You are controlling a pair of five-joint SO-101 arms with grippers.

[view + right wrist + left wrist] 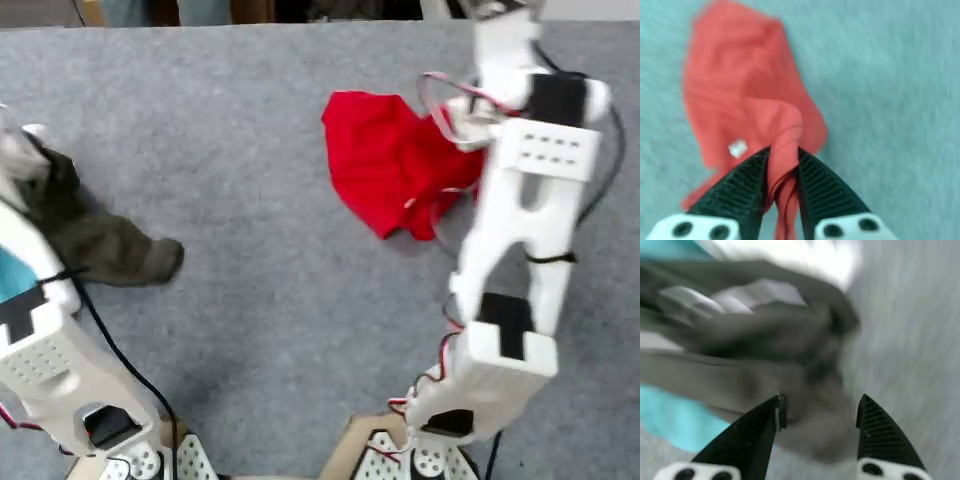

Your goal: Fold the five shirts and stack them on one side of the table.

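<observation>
Currently your right gripper (782, 155) is pinched narrow on a twisted rope of the red shirt (740, 90), and the rest of the garment lies crumpled on the grey table (250, 100) just beyond the fingertips. To fold it well you likely need it flat first, so a good move would be to lift and draw the pinched fabric away from the heap until the bunching opens out, rather than drag the whole wad along. Check where the small white tag (737, 148) beside one finger ends up, since it hints at which side faces up. Your left gripper (820, 407) stands wide open with nothing between the jaws, directly over a rumpled dark grey shirt (765, 355); a teal shirt (675, 420) shows past its edge to one side of the jaws. Hard to read: the grey heap is blurred, so you cannot tell collar from hem, nor whether the pale cloth (790, 255) beyond it is another shirt. From above, the right arm (520, 240) covers one edge of the red shirt.
</observation>
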